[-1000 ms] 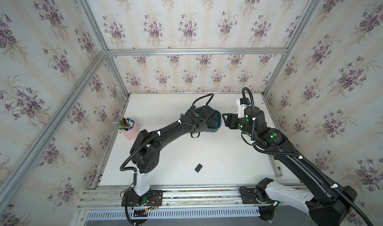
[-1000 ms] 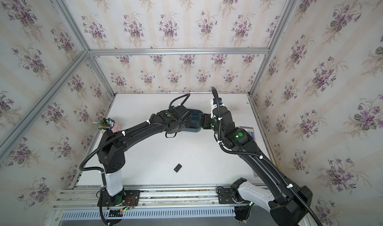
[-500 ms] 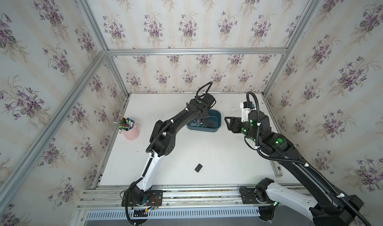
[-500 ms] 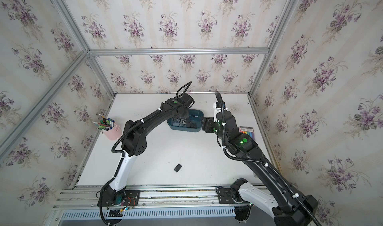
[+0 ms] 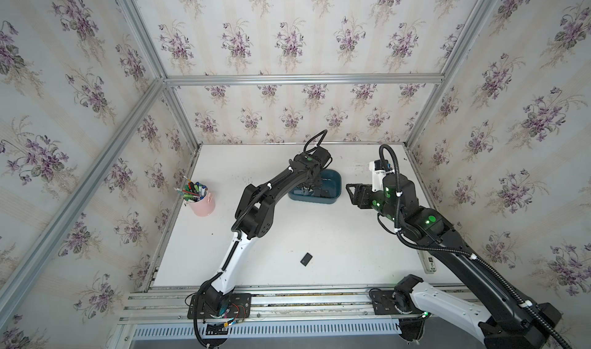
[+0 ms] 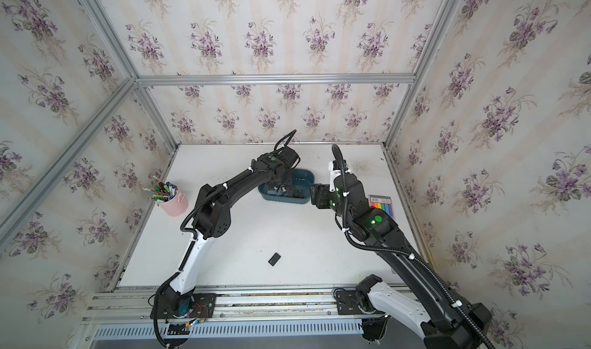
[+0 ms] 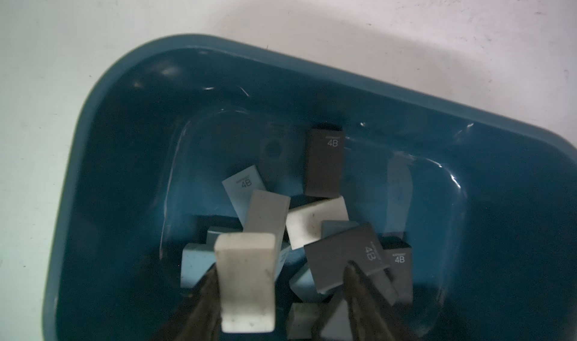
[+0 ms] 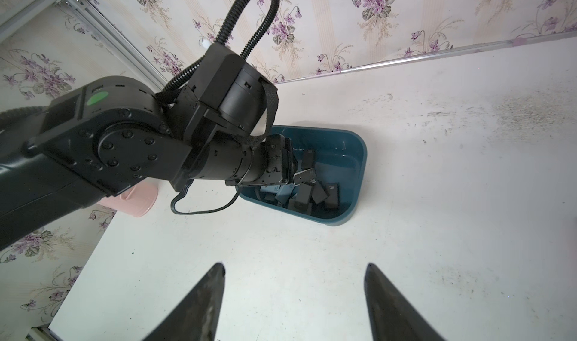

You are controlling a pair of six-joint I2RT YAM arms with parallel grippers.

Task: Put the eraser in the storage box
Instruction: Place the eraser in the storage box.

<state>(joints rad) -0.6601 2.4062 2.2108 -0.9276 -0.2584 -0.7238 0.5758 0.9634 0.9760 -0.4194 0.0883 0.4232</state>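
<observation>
The storage box (image 5: 335, 175) (image 6: 305, 174) is a teal tub at the table's far middle, with several white, grey, black and pale blue erasers inside. My left gripper (image 7: 282, 272) (image 5: 308, 189) reaches down into it with its jaws open. A white eraser (image 7: 246, 280) stands between the fingers, against one finger and clear of the other, over the pile. A black eraser (image 5: 306, 258) (image 6: 274, 258) lies alone on the table near the front. My right gripper (image 8: 295, 267) (image 5: 351, 194) hovers open and empty just right of the box (image 8: 359, 167).
A pink pen cup (image 5: 202, 203) (image 6: 174, 203) full of pens stands at the left edge of the table. A pack of coloured markers (image 6: 382, 205) lies by the right wall. The left arm (image 8: 125, 142) crosses the table towards the box.
The left gripper went down into the box and its jaws opened, releasing the white eraser. The left arm's elbow swung forward. The right arm drew back a little to the right.
</observation>
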